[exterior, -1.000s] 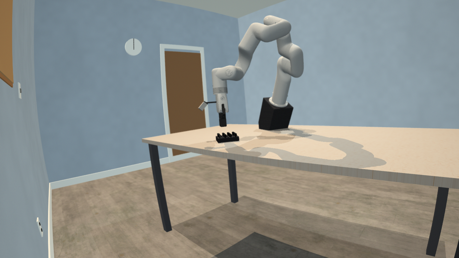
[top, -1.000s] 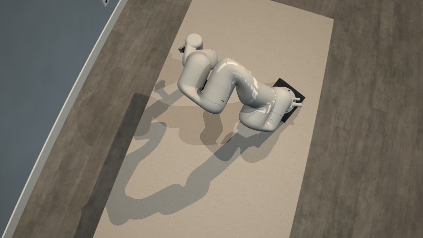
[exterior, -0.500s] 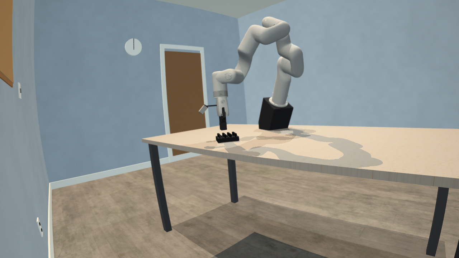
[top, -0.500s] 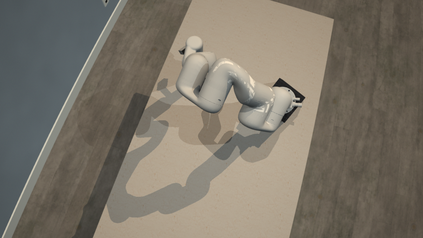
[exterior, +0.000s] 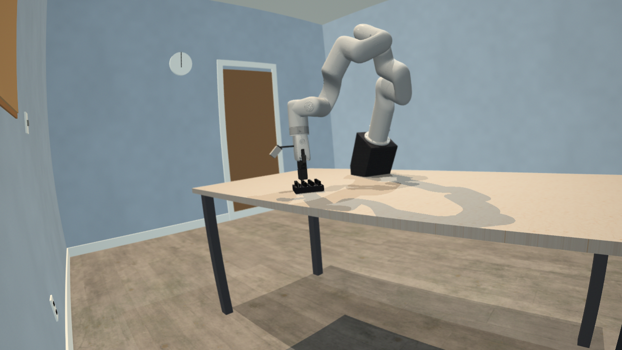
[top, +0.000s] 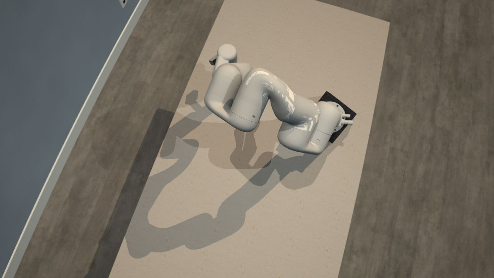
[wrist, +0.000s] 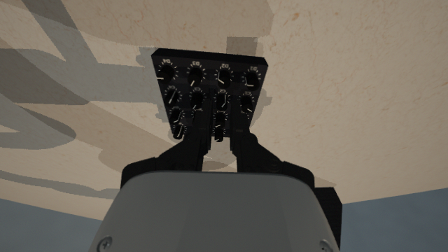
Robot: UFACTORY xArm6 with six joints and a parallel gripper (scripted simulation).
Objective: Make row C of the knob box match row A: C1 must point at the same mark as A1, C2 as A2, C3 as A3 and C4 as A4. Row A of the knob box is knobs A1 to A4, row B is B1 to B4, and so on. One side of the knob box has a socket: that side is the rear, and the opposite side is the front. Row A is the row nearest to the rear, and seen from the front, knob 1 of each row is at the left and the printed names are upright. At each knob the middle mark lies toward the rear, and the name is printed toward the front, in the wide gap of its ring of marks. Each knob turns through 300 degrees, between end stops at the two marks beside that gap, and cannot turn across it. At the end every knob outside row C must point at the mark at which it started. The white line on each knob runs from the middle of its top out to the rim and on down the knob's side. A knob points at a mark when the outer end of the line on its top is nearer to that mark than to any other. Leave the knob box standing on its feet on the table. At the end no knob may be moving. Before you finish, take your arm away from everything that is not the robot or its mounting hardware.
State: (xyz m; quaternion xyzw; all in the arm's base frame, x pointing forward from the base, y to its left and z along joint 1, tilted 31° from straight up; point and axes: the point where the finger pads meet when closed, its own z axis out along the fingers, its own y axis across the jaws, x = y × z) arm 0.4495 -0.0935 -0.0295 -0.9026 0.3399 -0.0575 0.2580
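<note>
D4, D3, D2 on knob box [exterior: 308, 189] [wrist: 210, 55] (others blurred).

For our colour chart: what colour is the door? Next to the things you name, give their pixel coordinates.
Brown [exterior: 250, 134], best seen in the exterior view.

My arm [top: 257, 93] [exterior: 363, 49] is off-white with rounded, glossy tubular segments; thin dark seam lines cross some housings. A grey band [exterior: 299, 130] rings my wrist. A round emblem [exterior: 309, 106] marks the joint above it. My gripper [exterior: 302, 177] [wrist: 221, 110] has black, angular fingers and linkages below a pale housing [exterior: 301, 146] [wrist: 217, 210]; two cross-head screws [wrist: 105, 243] show on it. A black block [top: 351, 112] [exterior: 369, 163] carries my base flange, by the worktop's long edge; two pale stubs [top: 348, 122] protrude there.
</note>
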